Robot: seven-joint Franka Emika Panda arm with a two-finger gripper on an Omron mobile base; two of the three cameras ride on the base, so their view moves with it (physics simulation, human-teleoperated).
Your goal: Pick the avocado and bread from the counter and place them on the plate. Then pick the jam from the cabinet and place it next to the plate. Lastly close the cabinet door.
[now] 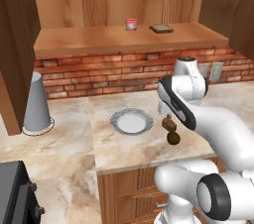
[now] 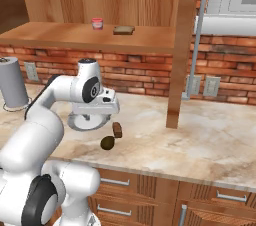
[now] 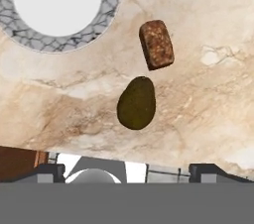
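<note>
The jaws stand spread wide, holding nothing and touching nothing; in the hand view their two dark tips (image 3: 127,171) rise far apart at the bottom, above the table (image 3: 208,99). Just beyond them lies the avocado (image 3: 136,103), with the bread (image 3: 157,44) just past it and slightly apart, and the plate (image 3: 111,7) near, at the upper left of that view, bare.

The left base view shows the avocado (image 1: 173,138) nearest the table's front edge, the bread (image 1: 169,125) just behind it, and the plate (image 1: 131,121) to their left. A grey paper towel roll on a holder stands well apart at far left.

Farther back is a red brick wall (image 1: 99,72), then the cabinet (image 1: 119,0), its shelf carrying the jam (image 1: 131,24) and a flat brown slice (image 1: 161,28) beside it. The right base view adds the cabinet's open door (image 2: 181,45) with a steel bar handle (image 2: 195,45).
</note>
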